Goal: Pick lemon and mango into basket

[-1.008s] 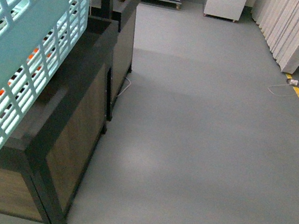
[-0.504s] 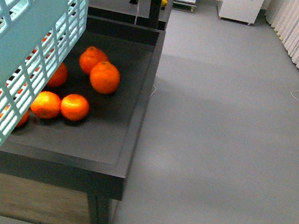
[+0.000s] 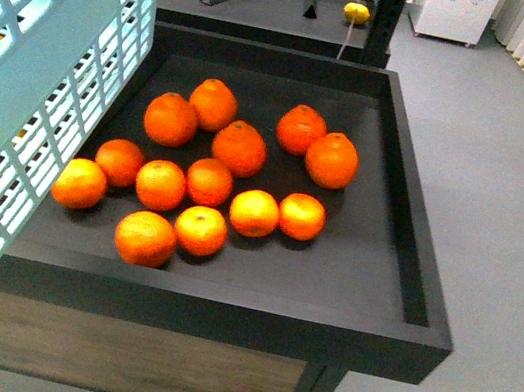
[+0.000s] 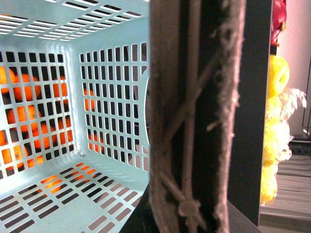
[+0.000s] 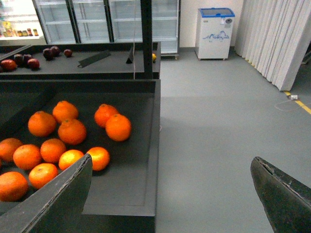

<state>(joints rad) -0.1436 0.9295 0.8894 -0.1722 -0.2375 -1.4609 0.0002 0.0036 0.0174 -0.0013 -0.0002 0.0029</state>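
Front view: the basket stands close at the left edge, its lattice side overlapping the dark tray table that carries a cluster of oranges. One small yellow fruit lies on the farther table behind, too small to call lemon or mango. The right gripper hangs beside the tray with jaws spread wide and nothing between them, while the left wrist view shows mostly the basket's inside and its brown handle, so the left gripper's jaws cannot be judged.

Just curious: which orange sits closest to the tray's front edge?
The front-left orange, beside a yellower one; all others lie farther back on the tray.
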